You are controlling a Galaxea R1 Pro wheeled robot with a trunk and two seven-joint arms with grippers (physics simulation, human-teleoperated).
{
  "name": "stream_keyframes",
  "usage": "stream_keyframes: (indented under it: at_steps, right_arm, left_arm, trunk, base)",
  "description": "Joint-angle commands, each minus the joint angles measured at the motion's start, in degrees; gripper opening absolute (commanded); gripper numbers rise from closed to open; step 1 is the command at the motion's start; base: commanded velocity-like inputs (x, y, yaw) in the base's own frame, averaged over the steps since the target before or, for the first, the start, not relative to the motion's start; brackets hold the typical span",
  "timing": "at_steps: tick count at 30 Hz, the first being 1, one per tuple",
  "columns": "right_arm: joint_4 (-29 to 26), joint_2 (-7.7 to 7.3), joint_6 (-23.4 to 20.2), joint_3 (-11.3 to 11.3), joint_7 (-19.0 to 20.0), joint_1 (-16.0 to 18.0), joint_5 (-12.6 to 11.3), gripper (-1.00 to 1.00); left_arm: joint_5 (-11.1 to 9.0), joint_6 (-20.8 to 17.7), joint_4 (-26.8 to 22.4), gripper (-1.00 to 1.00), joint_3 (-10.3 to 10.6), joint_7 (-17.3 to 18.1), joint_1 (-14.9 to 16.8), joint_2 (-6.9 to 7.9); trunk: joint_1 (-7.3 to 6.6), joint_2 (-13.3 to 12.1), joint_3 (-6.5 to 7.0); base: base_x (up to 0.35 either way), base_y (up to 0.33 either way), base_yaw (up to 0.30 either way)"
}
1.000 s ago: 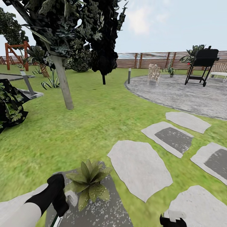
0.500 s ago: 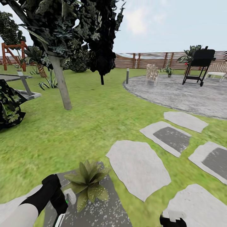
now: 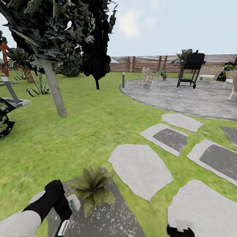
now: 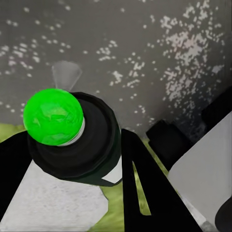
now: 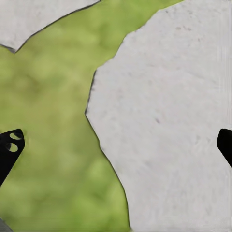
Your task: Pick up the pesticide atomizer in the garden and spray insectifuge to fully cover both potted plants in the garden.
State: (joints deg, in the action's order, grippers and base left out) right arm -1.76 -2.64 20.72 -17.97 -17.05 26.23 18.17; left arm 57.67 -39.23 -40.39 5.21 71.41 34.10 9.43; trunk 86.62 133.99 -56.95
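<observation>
One potted plant [image 3: 93, 189], a low rosette of olive speckled leaves, sits on a dark grey speckled stepping stone [image 3: 108, 220] at the bottom left of the head view. Just left of it my left gripper [image 3: 65, 214] is shut on the pesticide atomizer [image 3: 73, 201], whose pale nozzle points toward the plant. In the left wrist view the atomizer [image 4: 72, 145] is a dark green bottle with a bright green cap, clamped between black fingers [image 4: 140, 183] above the speckled stone [image 4: 145, 48]. My right gripper [image 3: 179, 229] hangs low at the bottom edge, open [image 5: 116, 145] over grass and a pale stone [image 5: 169, 121].
Pale stepping stones [image 3: 140, 169] run right across the lawn to a grey paved patio [image 3: 191, 97] with a black grill [image 3: 191, 69] and chairs [image 3: 147, 77]. A tree trunk [image 3: 54, 92] stands at the left, a dark shrub [image 3: 3, 120] at the left edge, a brown fence [image 3: 144, 64] behind.
The whole picture has slid left, so the camera has turned right. The left arm with the atomizer stays beside the plant, and the right gripper keeps its place.
</observation>
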Motion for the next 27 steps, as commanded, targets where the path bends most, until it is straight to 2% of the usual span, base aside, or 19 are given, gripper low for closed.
stream_keyframes:
  at_steps: [1,8,16,19,21,22,27]
  right_arm:
    - [0.1,0.0,0.2,-0.4,-0.2,0.1,0.6,1.0]
    - [0.1,-0.03,0.2,-0.4,-0.3,0.1,0.6,1.0]
    - [0.1,-0.06,0.2,-0.5,-0.3,0.1,0.6,1.0]
    - [0.1,-0.03,0.2,-0.5,-0.3,0.1,0.6,1.0]
    - [0.1,-0.01,0.2,-0.5,-0.3,0.1,0.6,1.0]
    - [0.1,-0.02,0.2,-0.5,-0.3,0.1,0.6,1.0]
    - [0.1,-0.09,0.2,-0.4,-0.2,0.1,0.7,1.0]
  left_arm:
    - [0.1,-0.5,-0.1,-1.0,0.2,0.3,0.1,0.0]
    - [0.2,-0.5,0.0,-1.0,0.7,0.3,-0.5,-0.28]
    - [0.2,-0.5,-0.1,-1.0,0.7,0.2,0.1,-0.4]
    - [0.2,-1.0,-0.6,-1.0,0.6,0.3,1.5,-1.11]
    - [1.1,-4.6,-0.4,-1.0,0.6,0.4,4.7,-1.62]
    - [3.7,-11.9,-0.2,-1.0,0.8,0.8,7.6,-1.71]
    - [4.8,-12.7,-0.2,-1.0,0.9,0.9,7.9,-1.29]
  trunk:
    - [0.0,0.0,-0.05]
    - [0.0,0.0,-0.05]
    - [0.0,0.0,-0.05]
    - [0.0,0.0,-0.05]
    - [0.0,0.0,-0.05]
    - [0.0,0.0,-0.05]
    - [0.0,0.0,-0.05]
  base:
    - [0.11,0.301,-0.016]
    - [0.013,0.297,-0.035]
    - [-0.198,0.192,-0.255]
    - [-0.02,0.019,-0.265]
    - [-0.003,0.003,-0.265]
    - [0.0,0.0,-0.184]
    - [0.0,0.0,-0.033]
